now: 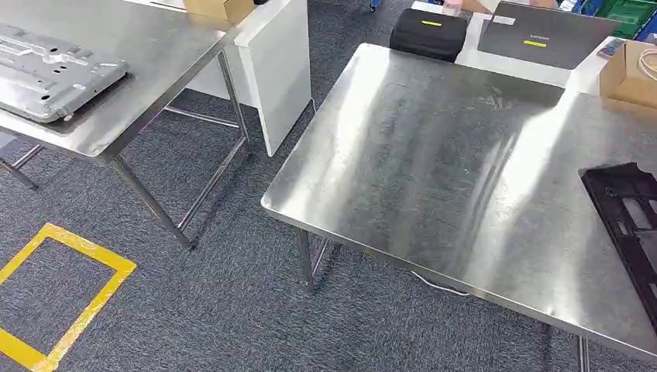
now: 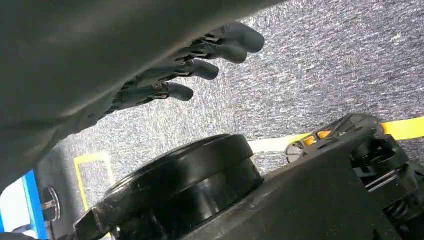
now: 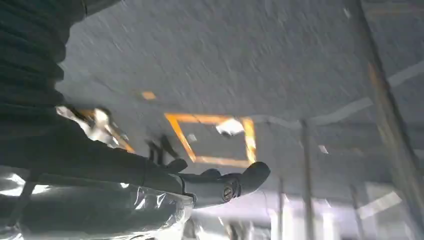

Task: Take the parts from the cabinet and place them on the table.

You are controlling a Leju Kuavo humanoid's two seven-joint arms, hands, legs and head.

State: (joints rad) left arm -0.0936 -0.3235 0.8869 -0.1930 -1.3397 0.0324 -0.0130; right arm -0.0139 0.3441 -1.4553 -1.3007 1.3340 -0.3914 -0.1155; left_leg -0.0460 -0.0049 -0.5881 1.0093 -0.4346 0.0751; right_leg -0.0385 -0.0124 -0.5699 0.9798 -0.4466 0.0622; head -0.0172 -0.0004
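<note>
While two steel tables stand side by side on the grey carpet, each carries one part: a grey metal plate (image 1: 50,70) lies flat at the left edge of the left table (image 1: 166,46), and a black plastic frame (image 1: 629,221) lies at the right edge of the nearer table (image 1: 434,155). Beyond that table's far edge sit one black case (image 1: 428,32), one open laptop (image 1: 542,35) and one cardboard box (image 1: 631,74). One yellow tape square (image 1: 58,298) marks the floor by the left table. The left hand (image 2: 190,65) hangs over the carpet, fingers spread and holding nothing. The right hand (image 3: 220,185) swings through the air over the carpet, open and holding nothing; the clear plastic (image 3: 95,212) is wrapped round my own forearm.
</note>
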